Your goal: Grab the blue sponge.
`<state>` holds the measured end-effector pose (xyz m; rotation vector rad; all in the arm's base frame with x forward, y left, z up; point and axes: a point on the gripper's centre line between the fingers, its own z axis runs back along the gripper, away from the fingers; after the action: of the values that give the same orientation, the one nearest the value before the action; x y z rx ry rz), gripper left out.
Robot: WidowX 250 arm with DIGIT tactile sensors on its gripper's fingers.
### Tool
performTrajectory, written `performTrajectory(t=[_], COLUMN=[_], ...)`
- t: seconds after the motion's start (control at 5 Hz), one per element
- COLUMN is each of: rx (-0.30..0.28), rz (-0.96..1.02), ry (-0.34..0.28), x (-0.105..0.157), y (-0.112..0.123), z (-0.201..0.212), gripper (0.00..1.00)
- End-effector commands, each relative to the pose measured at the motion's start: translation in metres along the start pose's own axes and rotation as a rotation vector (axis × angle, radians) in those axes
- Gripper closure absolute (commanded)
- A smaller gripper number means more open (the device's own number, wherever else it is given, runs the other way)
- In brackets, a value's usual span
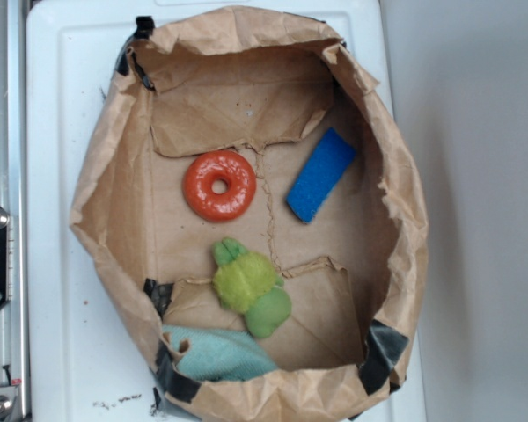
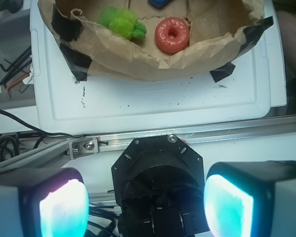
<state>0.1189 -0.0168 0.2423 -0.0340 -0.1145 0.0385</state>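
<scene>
1. One white plastic tray (image 1: 62, 264), smooth and flat with rounded corners, lies ahead of the gripper (image 2: 145, 202) in the wrist view, beyond an aluminium rail (image 2: 187, 136) that runs between them.
2. One brown paper bag (image 1: 114, 149), its crumpled walls rolled down into a shallow oval bowl and patched with strips of black tape (image 1: 383, 352), sits on the tray and holds all the small things.
3. One gripper shows at the bottom of the wrist view, two fingers (image 2: 64, 210) with glowing teal pads set wide apart and nothing between them; it is well short of the bag.
4. One pale teal cloth (image 1: 216, 353), soft and rumpled with a small hole, lies folded against the bag's wall, out of the wrist camera's sight.
5. One green plush toy (image 1: 249, 287), fuzzy and lumpy in two shades of green, rests in the bag, ahead and slightly left of the gripper.
6. One blue sponge (image 1: 321, 174), a flat royal-blue foam rectangle with rounded corners, lies on the bag's floor at the far side from the gripper; only a sliver of it (image 2: 159, 3) shows at the top edge of the wrist view.
7. One orange ring (image 1: 218, 185), glossy and doughnut-shaped, lies flat just beside the sponge, nearer the gripper and slightly right of it.
</scene>
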Motion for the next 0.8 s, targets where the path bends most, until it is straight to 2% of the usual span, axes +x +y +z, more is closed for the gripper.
performTrajectory(t=[0.0,0.2,0.6], rx=[0.0,-0.002,0.017], rz=[0.0,-0.002,0.057], ry=[0.0,0.002,-0.082], x=[0.0,0.026,0.075], y=[0.0,0.004,0.013], z=[0.0,-0.017,-0.04], gripper=[0.0,0.0,0.0])
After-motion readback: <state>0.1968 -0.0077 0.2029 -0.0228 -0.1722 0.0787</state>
